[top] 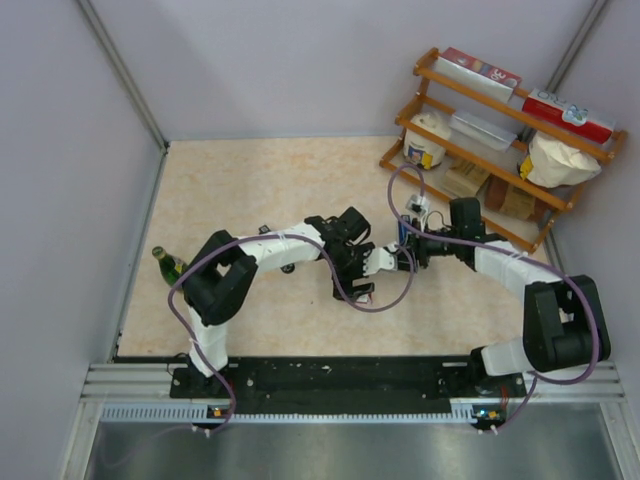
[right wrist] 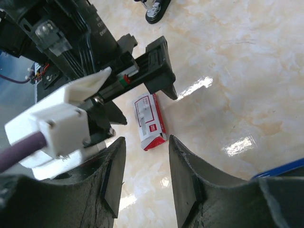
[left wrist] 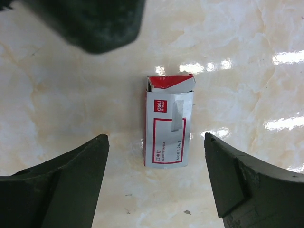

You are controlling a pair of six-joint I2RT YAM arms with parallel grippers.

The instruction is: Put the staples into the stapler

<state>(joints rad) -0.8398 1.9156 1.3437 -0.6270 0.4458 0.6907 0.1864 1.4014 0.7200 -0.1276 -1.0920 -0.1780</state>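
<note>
The staples' small white box with red print (left wrist: 168,126) lies flat on the marbled table, its red flap end partly open. No loose strip of staples shows. My left gripper (left wrist: 156,137) hangs over the box, open, its dark fingers (left wrist: 71,180) on either side of the box's near end and not touching it. My right gripper (right wrist: 146,138) faces the same box (right wrist: 149,121) from the other side, jaws apart with nothing between them. From above, both grippers (top: 352,278) (top: 385,262) meet at mid-table. I cannot pick out the stapler with certainty.
A wooden shelf (top: 500,130) with tubs, bags and boxes stands at the back right. A green bottle (top: 168,262) stands at the left by the left arm. A blue and white object (top: 410,220) sits next to the right wrist. Grey walls enclose the table.
</note>
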